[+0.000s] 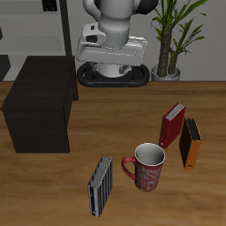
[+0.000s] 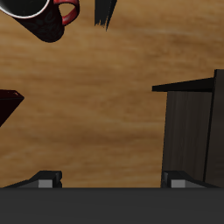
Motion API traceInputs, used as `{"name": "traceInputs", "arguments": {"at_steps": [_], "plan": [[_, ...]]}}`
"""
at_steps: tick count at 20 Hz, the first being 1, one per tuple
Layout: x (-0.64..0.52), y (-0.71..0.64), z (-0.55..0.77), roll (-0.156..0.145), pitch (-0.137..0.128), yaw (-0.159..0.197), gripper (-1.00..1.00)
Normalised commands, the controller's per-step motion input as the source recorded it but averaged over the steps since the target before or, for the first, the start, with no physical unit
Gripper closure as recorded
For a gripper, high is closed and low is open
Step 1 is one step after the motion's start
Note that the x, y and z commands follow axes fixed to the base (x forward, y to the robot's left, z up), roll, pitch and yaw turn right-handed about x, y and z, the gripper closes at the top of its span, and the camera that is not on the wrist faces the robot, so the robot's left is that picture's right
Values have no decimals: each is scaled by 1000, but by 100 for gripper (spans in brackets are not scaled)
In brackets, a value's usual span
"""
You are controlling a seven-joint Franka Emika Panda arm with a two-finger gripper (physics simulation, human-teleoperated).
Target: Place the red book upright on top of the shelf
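Note:
The red book (image 1: 172, 125) stands upright on the wooden table, leaning slightly, beside the orange-and-black book (image 1: 191, 141). One corner of it shows in the wrist view (image 2: 9, 105). The shelf (image 1: 40, 104), a large matte-black box with a flat bare top, stands on the far side of the table from the books and also shows in the wrist view (image 2: 192, 131). My gripper (image 1: 110, 55) hangs high near the robot's base, far from the red book. In the wrist view the gripper (image 2: 112, 179) is open and empty, with both fingertips (image 2: 48, 179) spread wide.
A red patterned mug (image 1: 146, 166) and a grey ribbed book (image 1: 101, 185) stand near the table's front edge; the mug (image 2: 39, 17) also shows in the wrist view. A potted plant (image 1: 168, 40) and a grey open shelving unit (image 1: 35, 26) stand behind the table.

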Motion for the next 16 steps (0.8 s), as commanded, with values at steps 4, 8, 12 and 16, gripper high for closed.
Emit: {"name": "traceInputs", "arguments": {"at_steps": [4,8,12,16], "plan": [[-10,123,69,2,-13,-27,-100],[15,238,38,-4,-19,-24,-100],[-10,504,-38,17,-19,-24,-100],[14,324,-21,21,-22,-21,-100]]}}
